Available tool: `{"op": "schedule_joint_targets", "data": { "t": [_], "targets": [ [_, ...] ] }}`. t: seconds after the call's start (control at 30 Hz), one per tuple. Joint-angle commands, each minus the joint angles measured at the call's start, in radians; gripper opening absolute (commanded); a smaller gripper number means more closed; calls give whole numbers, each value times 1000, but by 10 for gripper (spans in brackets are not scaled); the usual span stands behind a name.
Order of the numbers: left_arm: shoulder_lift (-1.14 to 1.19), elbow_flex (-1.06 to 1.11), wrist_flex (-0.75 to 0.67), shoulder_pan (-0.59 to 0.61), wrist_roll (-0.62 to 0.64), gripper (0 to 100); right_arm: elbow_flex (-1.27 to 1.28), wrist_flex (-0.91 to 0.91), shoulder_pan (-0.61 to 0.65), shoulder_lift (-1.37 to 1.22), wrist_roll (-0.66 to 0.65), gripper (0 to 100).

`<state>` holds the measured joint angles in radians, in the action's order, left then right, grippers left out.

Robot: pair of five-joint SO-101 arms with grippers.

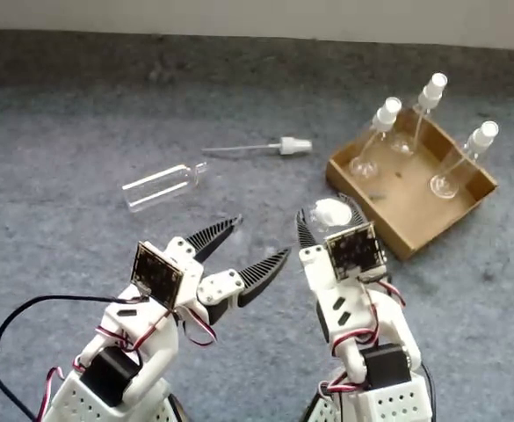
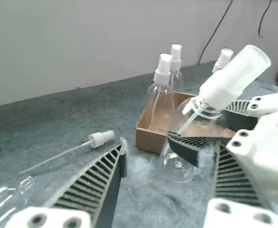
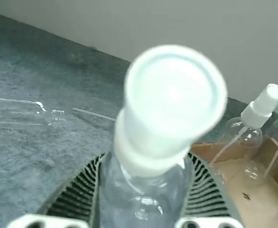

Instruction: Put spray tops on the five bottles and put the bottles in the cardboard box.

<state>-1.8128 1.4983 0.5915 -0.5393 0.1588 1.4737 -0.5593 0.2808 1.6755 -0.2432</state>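
My right gripper [image 1: 327,213] is shut on a clear bottle with a white spray top [image 1: 331,211], held just off the near left corner of the cardboard box [image 1: 408,200]. In the right wrist view the bottle's cap [image 3: 172,99] rises between the ribbed fingers [image 3: 79,187]. Three capped bottles [image 1: 375,136] [image 1: 419,114] [image 1: 467,154] stand in the box. My left gripper [image 1: 261,237] is open and holds nothing, close beside the held bottle [image 2: 224,85]. An uncapped bottle [image 1: 158,186] lies on its side farther back, with a loose spray top [image 1: 292,146] and its long tube beyond it.
The table is covered in grey felt [image 1: 81,114], with a pale wall along its far edge. A black cable [image 1: 10,325] loops beside the left arm's base. Open felt stretches to the left and behind the lying bottle.
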Motion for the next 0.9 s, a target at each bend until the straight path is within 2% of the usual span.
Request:
{"op": "schedule_joint_targets", "data": {
  "t": [0.0, 0.17, 0.3, 0.47, 0.67, 0.77, 0.87],
  "targets": [
    [-1, -1, 2, 77, 12, 243, -177, 2, -27, -239, -5, 81],
    [-5, 44, -12, 16, 9, 94, -381, 5, -25, -507, -2, 81],
    [-7, 119, -133, -18, 5, 2, -515, 5, -25, -610, 71, 81],
    [-7, 197, -281, -62, 6, 6, -644, -1, -19, -727, 117, 81],
    [-1, 196, -282, -151, 9, 6, -746, -12, 5, -892, 181, 80],
    [1, 196, -281, -150, 9, 6, -834, -102, 33, -951, 193, 80],
    [1, 196, -281, -150, 6, 6, -934, -188, 8, -978, 189, 80]
  ]
}}
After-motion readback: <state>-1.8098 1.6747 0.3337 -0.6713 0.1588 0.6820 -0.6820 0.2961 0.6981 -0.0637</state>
